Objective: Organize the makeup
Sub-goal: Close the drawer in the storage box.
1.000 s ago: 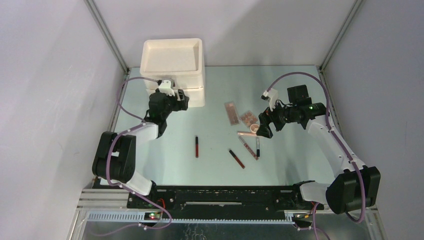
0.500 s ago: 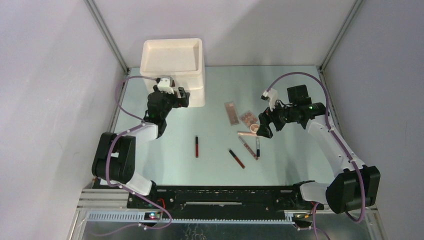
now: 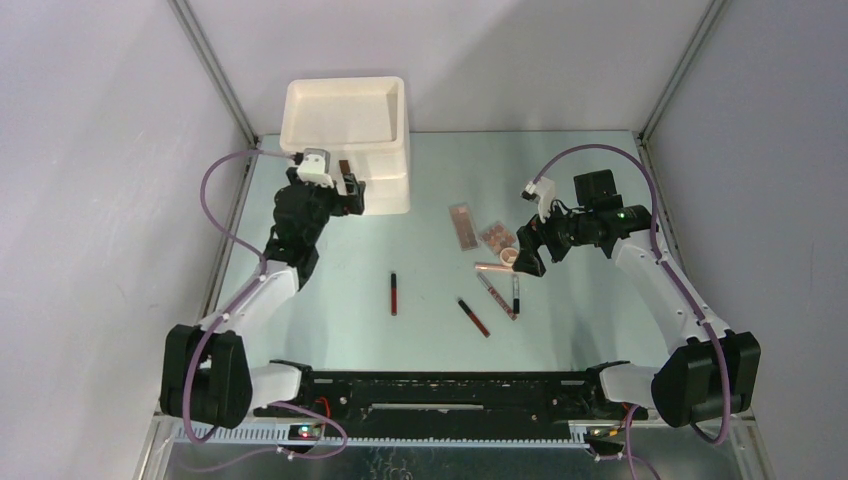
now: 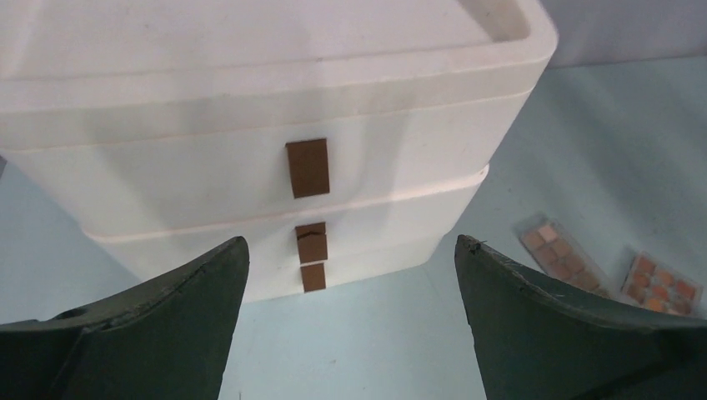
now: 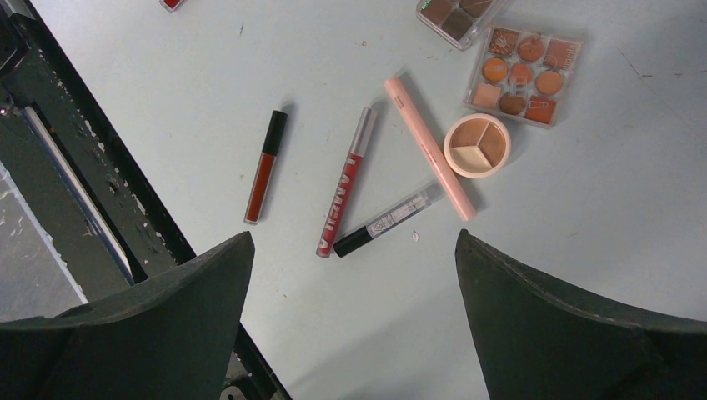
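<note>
The makeup lies right of centre on the table: a long palette, a square palette, a round compact, a peach stick and several slim tubes. My right gripper hovers open above the tubes, holding nothing. My left gripper is open and empty, facing the front of the cream drawer box, just short of it. Both palettes show past its right finger.
The drawer box stands at the back left, drawers shut, with brown tabs on their fronts and an open tray on top. Metal frame posts and grey walls close in the table on the left, right and back.
My left gripper opened wider and drew back up and to the left from the box front, and its arm stretched out. The right arm and the makeup did not move.
</note>
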### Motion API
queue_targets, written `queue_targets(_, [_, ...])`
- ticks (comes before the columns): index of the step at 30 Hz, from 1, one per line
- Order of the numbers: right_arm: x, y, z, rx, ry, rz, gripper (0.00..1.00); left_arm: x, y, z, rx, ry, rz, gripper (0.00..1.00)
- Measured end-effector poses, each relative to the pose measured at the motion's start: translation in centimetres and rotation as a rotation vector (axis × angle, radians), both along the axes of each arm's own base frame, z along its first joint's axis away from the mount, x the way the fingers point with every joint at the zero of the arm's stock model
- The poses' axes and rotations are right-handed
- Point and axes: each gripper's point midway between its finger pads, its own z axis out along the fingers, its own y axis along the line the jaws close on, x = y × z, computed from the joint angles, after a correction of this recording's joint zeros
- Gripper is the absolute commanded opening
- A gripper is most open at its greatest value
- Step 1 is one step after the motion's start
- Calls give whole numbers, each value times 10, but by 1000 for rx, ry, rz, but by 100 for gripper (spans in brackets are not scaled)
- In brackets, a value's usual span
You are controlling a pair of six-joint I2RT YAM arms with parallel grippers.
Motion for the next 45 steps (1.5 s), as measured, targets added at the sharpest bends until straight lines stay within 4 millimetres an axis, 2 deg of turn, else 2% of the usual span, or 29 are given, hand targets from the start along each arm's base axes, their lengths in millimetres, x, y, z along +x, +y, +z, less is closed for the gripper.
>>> queue_targets(6, [0,0,0,0,0,0,100,3,7,-13,39,75,35,89])
queue_targets(13, [0,0,0,0,0,1,100,26,7,-13,59,93,51,82])
queue_targets(20, [-1,1,0,0,0,3,100,41,5,-26,74,134,55,75])
queue_targets(28, [-1,1,0,0,1,4,100,52,4,-25,78,137,61,65])
queue_targets(37, [-1,1,0,0,1,4,100,56,5,-40,102,186,58,54])
queue_targets(45, [-1,1,0,0,1,4,100,58,7,-41,125,200,63,44])
